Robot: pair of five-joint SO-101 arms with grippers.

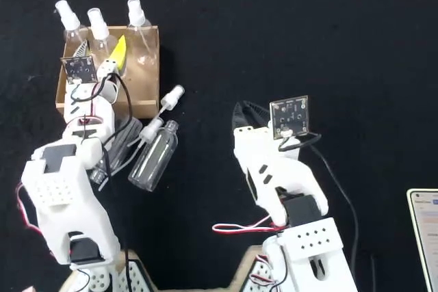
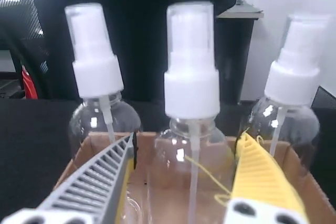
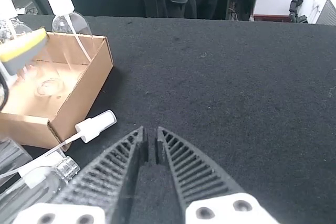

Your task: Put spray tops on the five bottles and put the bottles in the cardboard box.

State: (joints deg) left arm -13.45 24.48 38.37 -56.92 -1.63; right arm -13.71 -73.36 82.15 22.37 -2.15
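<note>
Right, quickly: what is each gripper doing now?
Left gripper: open, fingers either side of the middle bottle.
Right gripper: shut, empty.

Three bottles with spray tops stand in a row at the far side of the box (image 1: 140, 109), far left on the black table (image 1: 356, 59): left bottle (image 1: 68, 24), middle bottle (image 1: 98, 29), right bottle (image 1: 137, 18). The left gripper (image 1: 101, 51) hangs over the box, its grey and yellow fingers spread to either side of the middle bottle. Just near of the box an open bottle (image 1: 154, 158) lies on its side without a top. A second bottle (image 1: 122, 143) lies beside it, partly under the left arm. One loose top (image 1: 172, 96) lies by the box's near right corner, another top (image 1: 152, 128) at the open bottle's neck. The right gripper (image 1: 243, 115), dark fingers together, is mid-table, well apart from the bottles. A screen (image 1: 424, 230) shows at the right edge.
</note>
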